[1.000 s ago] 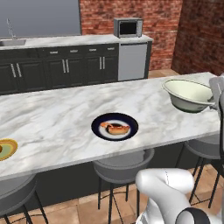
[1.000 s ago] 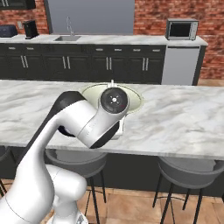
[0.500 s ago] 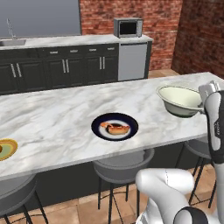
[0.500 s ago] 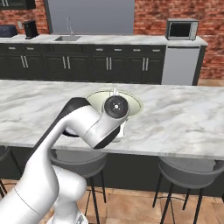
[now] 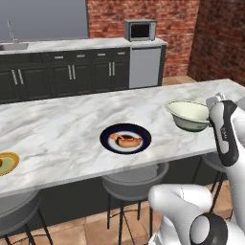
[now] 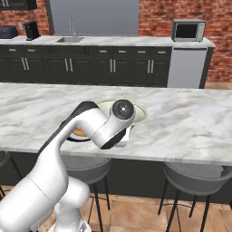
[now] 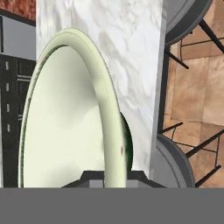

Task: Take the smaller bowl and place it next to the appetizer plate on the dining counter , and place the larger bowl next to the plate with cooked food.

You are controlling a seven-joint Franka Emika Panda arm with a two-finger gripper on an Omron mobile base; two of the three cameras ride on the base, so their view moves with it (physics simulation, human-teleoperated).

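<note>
The gripper (image 7: 116,175), clamped on the one cream bowl (image 5: 189,114), has carried it left toward the one dark plate (image 5: 125,139) on the worktop (image 5: 62,129)

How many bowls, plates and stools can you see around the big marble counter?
Bowls: 1, the cream bowl.
Plates: 2, the dark plate and the yellow plate.
Stools: 3, counted in the left base view, e.g. the middle stool.
Total: 6

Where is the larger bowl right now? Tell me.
In the left base view the larger bowl sits at the right of the dining counter, right of the plate with cooked food, with the gripper shut on its rim.
</note>
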